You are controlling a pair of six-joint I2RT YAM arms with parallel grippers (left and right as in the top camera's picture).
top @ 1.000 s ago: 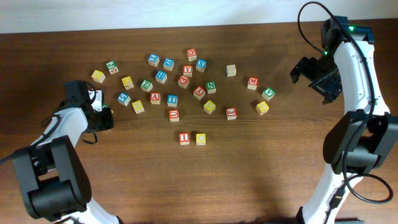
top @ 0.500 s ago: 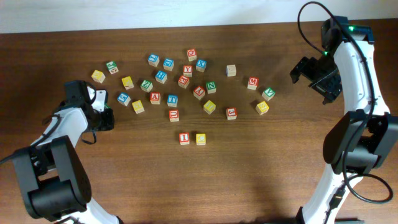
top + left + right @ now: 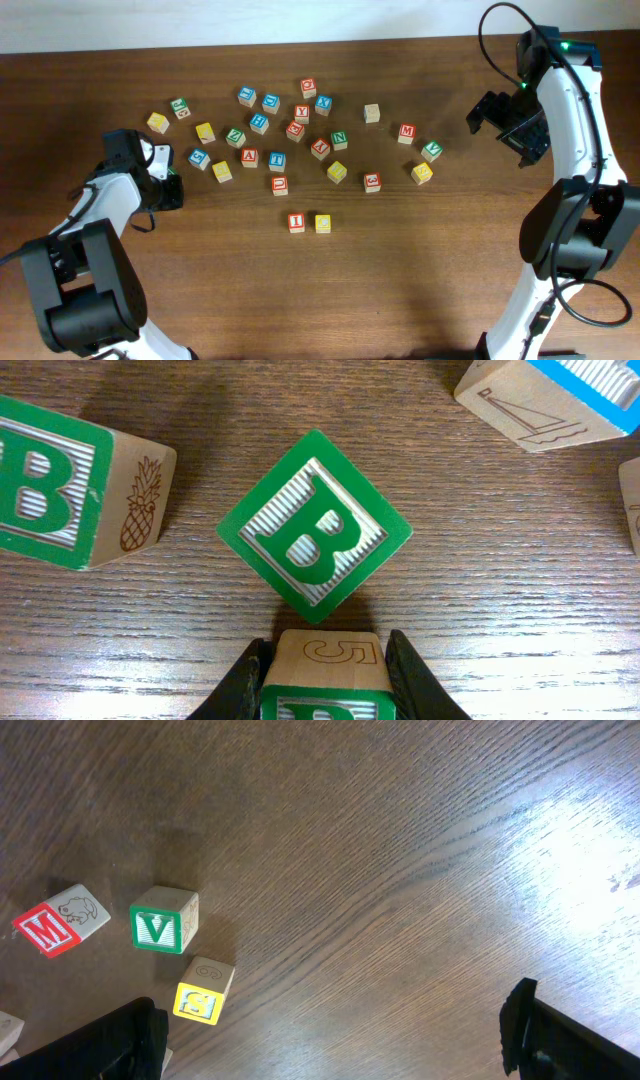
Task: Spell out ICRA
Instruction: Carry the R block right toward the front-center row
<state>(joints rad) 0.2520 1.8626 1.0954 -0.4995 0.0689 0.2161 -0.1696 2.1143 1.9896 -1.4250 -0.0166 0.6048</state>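
Wood table, loose cubes scattered along the far half. I and C sit side by side, nearer the robot. Left gripper pinches a green cube, letter cut off, probably R. The free slot is just beside C, away from I, off to that gripper's right. Right gripper is spread wide, empty and farther off.

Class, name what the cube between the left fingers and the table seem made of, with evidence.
Cube: likely unfinished wood; its side shows pale grain with a line-drawn 5, and its top face is painted green.
Table: wood or wood-look laminate, with dark brown streaked grain and a slight sheen; which one is unclear.
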